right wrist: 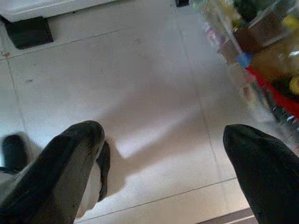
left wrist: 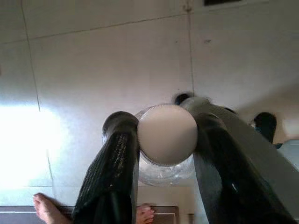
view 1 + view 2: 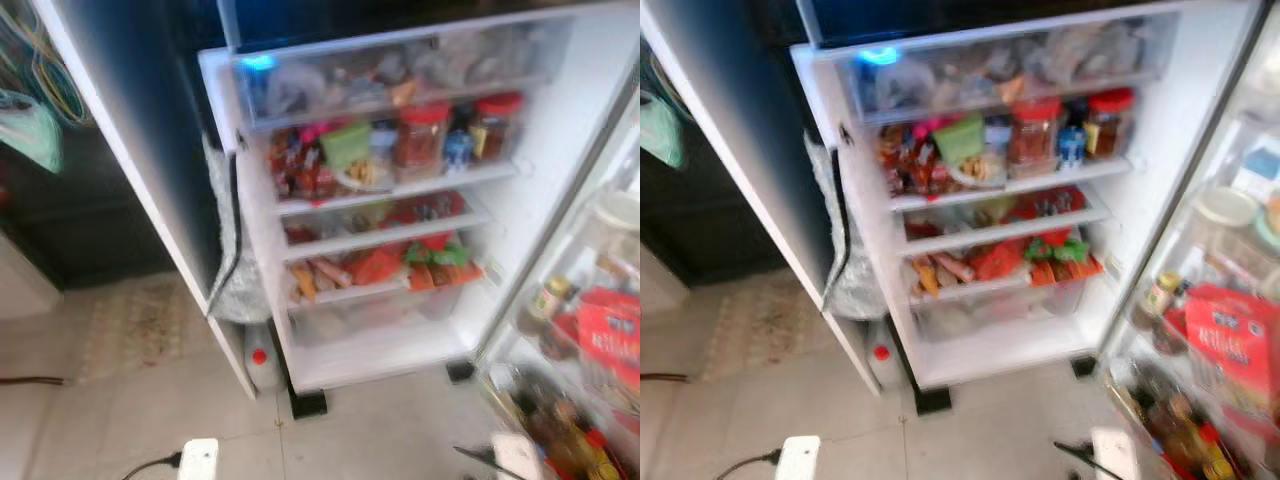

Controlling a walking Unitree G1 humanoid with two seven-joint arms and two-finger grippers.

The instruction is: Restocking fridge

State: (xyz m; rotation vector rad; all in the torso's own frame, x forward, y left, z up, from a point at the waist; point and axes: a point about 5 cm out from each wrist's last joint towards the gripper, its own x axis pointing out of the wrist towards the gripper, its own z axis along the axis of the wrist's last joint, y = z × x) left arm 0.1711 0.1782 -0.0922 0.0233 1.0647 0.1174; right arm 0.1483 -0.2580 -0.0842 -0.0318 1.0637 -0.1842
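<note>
A: Starting with the head views, what is lying ahead?

B: The tall white open fridge [image 3: 420,200] is standing straight ahead and above, its white-edged shelves crowded with red-lidded jars [image 3: 422,135] and coloured packets; its open door [image 3: 1215,340] is hanging on the robot's right, racks packed with bottles and a red carton [image 3: 1230,345]; a white plastic jug with a red cap [image 3: 260,358] is sitting on the pale tiled floor [image 3: 150,400] beside the fridge's foot.

A: And the left wrist view?

B: The left gripper [image 2: 161,140] is pinching a clear plastic jar with a round pale screw lid [image 2: 167,134]; one ribbed black finger [image 2: 114,163] is pressing each side just under the lid; the jar's long axis is running along the fingers, lid towards the camera, base pointing at the floor; bare toes of a person [image 2: 44,210] are showing at the frame's edge.

A: The right wrist view?

B: The right gripper [image 1: 163,149] is hanging spread wide with nothing between its fingers, over bare tile, the door racks [image 1: 261,51] near it.

A: So what is the coming move turning on?

B: I am judging that the jar, held low by the left arm, is needing lifting up and forward to the shelves; the left arm is the loaded one; only the wrist view is revealing the jar, while the head views are revealing how little free shelf space is remaining.
</note>
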